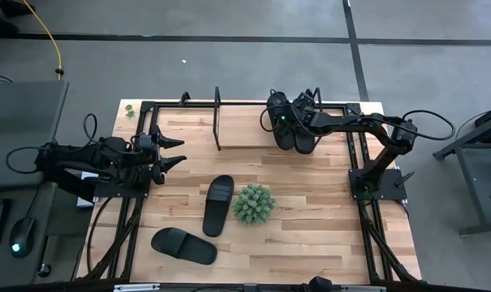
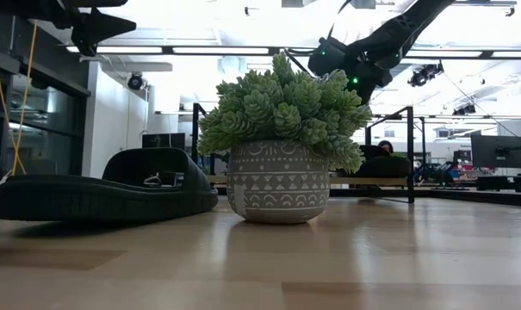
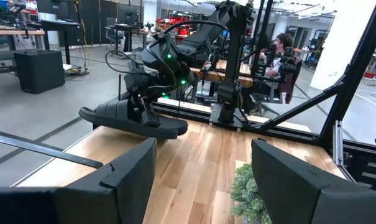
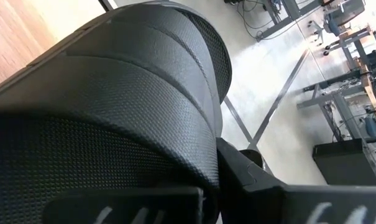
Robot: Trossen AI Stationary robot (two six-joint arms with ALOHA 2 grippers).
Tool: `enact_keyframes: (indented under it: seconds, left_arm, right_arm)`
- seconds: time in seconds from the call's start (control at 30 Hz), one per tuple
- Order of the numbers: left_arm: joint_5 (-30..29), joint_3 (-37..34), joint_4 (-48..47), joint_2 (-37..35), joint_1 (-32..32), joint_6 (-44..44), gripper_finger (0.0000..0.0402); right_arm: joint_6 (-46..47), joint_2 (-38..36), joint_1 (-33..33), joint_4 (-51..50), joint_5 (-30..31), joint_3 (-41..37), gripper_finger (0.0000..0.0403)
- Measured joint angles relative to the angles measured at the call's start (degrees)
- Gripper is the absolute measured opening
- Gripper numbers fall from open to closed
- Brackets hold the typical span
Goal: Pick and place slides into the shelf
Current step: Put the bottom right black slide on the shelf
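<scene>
Pale butcher-block planks make up the counter (image 1: 310, 211), framed by black metal rails. At its far edge stands the shelf (image 1: 245, 134), a light wooden board between black hoop-shaped end frames. The right gripper (image 1: 287, 122) is clenched on a black slide (image 3: 132, 121) over the shelf's right part, its wide strap ribbed and finely pebbled, beside another slide (image 1: 305, 139) resting there. Two more slides lie on the counter: one (image 1: 218, 204) just beside the spiky green plant (image 1: 254, 203) in its patterned grey pot, one (image 1: 183, 245) nearer the front-left corner. The left gripper (image 1: 174, 152) hangs released at the left edge.
</scene>
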Motion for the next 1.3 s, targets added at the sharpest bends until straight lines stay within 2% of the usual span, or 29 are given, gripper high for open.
enact_keyframes:
  seconds: [0.13,0.57,1.3]
  left_arm:
    - [0.0,0.0,0.0,0.0,0.0,0.0,0.0246]
    - [0.0,0.0,0.0,0.0,0.0,0.0,0.0246]
    - [0.0,0.0,0.0,0.0,0.0,0.0,0.0246]
  right_arm:
    - [0.0,0.0,0.0,-0.6,0.0,0.0,0.0007]
    - [1.3,0.0,0.0,-1.6,-0.4,0.0,0.0089]
    - [3.7,0.0,0.0,-3.8,-5.3,0.0,0.0145]
